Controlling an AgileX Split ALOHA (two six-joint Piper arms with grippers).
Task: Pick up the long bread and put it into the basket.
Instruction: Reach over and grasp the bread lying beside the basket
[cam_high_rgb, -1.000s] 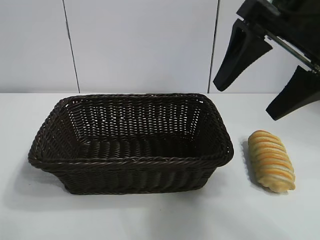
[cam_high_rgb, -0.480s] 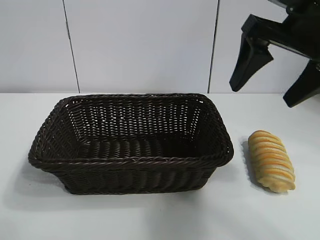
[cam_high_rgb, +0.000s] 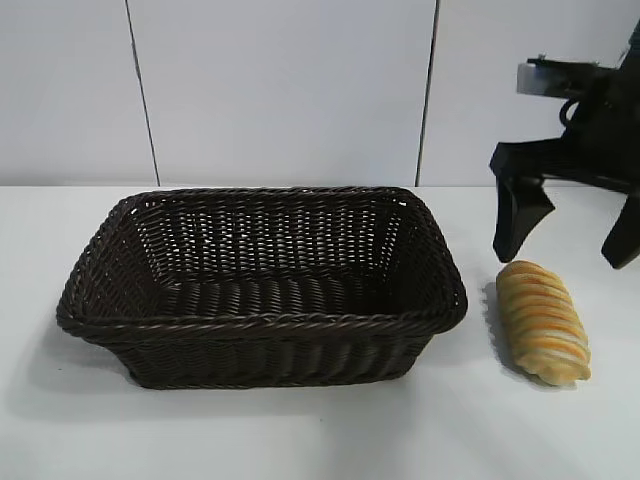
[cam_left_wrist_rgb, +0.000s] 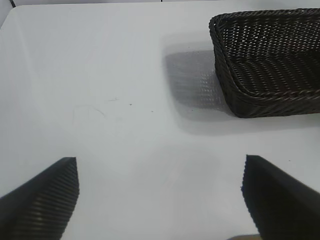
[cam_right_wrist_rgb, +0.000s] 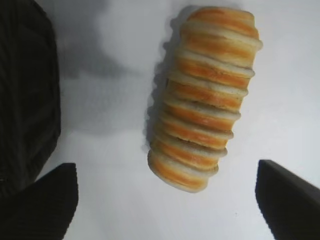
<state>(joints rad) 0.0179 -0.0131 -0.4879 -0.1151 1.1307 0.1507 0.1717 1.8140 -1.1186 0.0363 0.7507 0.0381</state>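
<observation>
Bread (cam_high_rgb: 543, 322) is lying near the table's right edge, beside the basket (cam_high_rgb: 262, 322), long axis running front to back. It is being straddled from above by the wide-open, empty right gripper (cam_high_rgb: 566, 228).

Dark woven wicker basket (cam_high_rgb: 260, 290), ridged matt-crusted long bread (cam_high_rgb: 543, 322), smooth white table (cam_high_rgb: 300, 430), ribbed black plastic fingers (cam_right_wrist_rgb: 47, 205).

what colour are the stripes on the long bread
Orange-brown grooves between pale cream ridges on the long bread; clearest in the right wrist view.
</observation>
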